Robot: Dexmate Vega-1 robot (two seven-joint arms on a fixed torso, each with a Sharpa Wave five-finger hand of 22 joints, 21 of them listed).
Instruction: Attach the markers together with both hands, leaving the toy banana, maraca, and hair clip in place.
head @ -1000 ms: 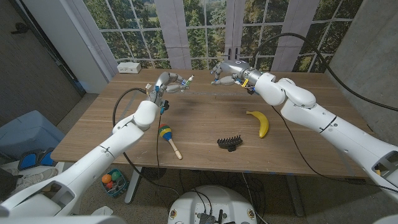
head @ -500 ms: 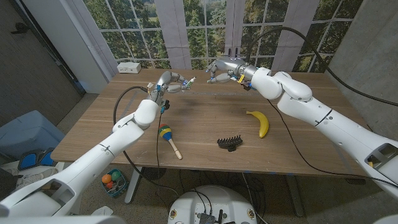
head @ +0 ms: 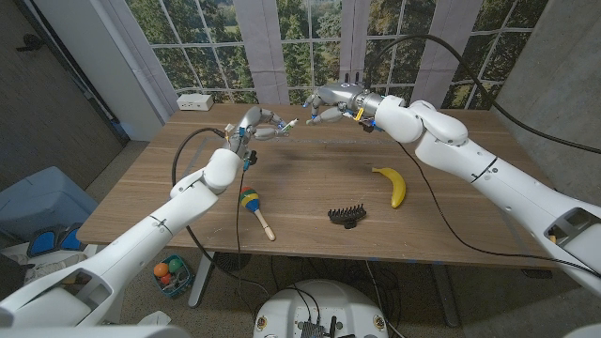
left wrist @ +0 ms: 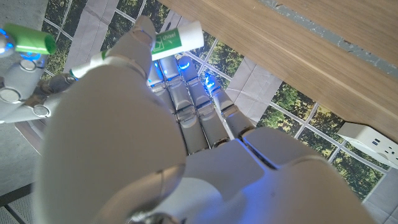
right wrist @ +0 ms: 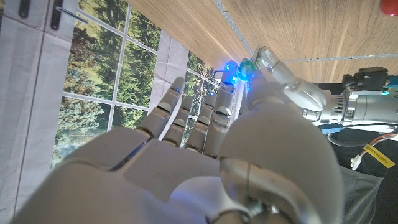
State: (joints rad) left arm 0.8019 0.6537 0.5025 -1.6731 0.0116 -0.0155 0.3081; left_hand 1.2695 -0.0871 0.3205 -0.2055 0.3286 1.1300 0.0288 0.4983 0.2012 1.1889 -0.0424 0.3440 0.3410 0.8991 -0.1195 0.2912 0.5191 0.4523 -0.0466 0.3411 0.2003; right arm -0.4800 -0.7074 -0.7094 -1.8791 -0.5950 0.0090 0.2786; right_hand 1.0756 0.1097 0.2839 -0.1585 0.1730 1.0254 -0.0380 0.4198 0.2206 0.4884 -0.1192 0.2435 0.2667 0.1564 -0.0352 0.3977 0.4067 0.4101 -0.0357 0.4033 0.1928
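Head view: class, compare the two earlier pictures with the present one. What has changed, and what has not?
The right robot hand has swung leftward above the wooden table, closing on the left robot hand, which holds its white, green-labelled marker. Yellow toy banana, multicoloured maraca and black hair clip stayed put.

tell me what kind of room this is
Probably an indoor lab or test room: a long wooden table by a backdrop printed with tall paned windows and trees, and a white power strip at its far corner.

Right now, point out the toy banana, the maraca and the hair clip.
toy banana (head: pixel 396 187): head view, middle of its yellow body.
maraca (head: pixel 250 200): head view, its coloured head.
hair clip (head: pixel 346 215): head view, its black middle.
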